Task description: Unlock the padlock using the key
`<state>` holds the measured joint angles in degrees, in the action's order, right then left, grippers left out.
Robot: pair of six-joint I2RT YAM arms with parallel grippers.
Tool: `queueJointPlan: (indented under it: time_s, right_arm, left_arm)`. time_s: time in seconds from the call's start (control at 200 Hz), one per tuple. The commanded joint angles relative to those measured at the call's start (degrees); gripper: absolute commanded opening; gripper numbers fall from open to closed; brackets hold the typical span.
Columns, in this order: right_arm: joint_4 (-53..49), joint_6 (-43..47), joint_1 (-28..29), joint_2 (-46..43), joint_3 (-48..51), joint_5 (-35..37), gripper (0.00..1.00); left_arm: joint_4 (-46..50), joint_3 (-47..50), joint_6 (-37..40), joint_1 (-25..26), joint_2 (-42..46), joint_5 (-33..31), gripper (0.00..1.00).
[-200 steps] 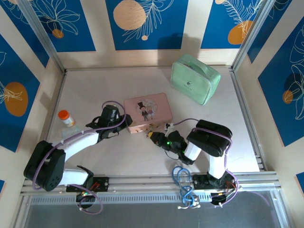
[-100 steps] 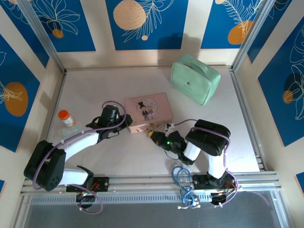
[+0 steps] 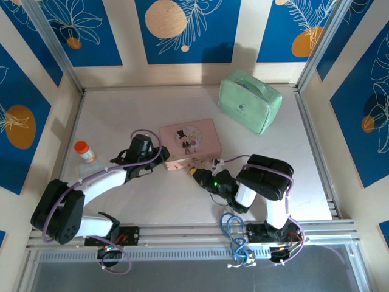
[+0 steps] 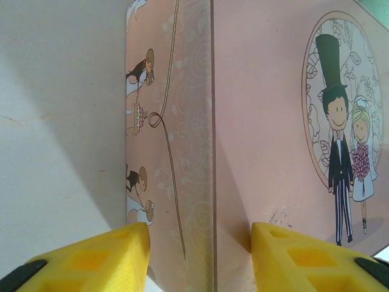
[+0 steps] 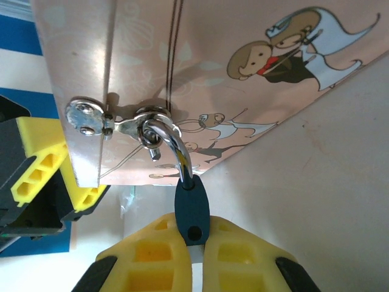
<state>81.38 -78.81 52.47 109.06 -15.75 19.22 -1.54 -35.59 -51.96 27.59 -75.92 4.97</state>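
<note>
Right gripper (image 5: 193, 237) first: its two yellow fingers (image 5: 152, 252) are pinched together on the blue body of the padlock (image 5: 192, 204), which stands up out of the fingertips. Just ahead of them we see the silver shackle (image 5: 176, 145) curving away from the body and hooked through the ring of the clasp (image 5: 97, 118) on the front wall of the pink tin (image 5: 231, 55). So the lock hangs off the tin right in front of the grip, close above the table (image 5: 316, 170).

Over to the left gripper (image 4: 200, 258): its fingers (image 4: 91, 258) stand apart and straddle a corner edge of the tin. The side wall lies toward one finger and the lid with the bride and groom toward the other. We cannot tell whether either finger touches the metal.

From above, a green case (image 3: 250, 100) lies well beyond the tin from both grippers. A small bottle with an orange cap (image 3: 85, 151) stands out past the left arm's outer side.
</note>
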Motion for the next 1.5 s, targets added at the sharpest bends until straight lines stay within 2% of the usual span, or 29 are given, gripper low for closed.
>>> queueJointPlan:
  time_s: [0.0,0.45,1.11,1.251,1.496]
  right_arm:
    - [-1.1,-4.5,0.6,1.3,0.5,8.6,0.0]
    - [-1.1,-9.7,1.6,2.7,0.6,14.8,0.0]
    - [-1.4,-9.8,2.0,2.1,-1.5,15.9,0.0]
    - [-6.9,-10.7,1.9,0.1,-2.9,17.3,0.0]
    - [-3.9,-10.0,1.7,1.2,-1.1,17.3,0.0]
  left_arm:
    - [7.3,3.0,1.5,-1.3,-2.8,-2.2,0.47]
    - [8.4,1.9,2.4,-1.4,-2.8,-2.1,0.46]
    - [8.0,0.6,3.2,-1.8,-4.5,-1.0,0.45]
    - [7.7,0.7,3.4,-1.9,-5.1,-0.6,0.44]
    - [8.4,0.1,4.3,-1.9,-5.0,-0.9,0.44]
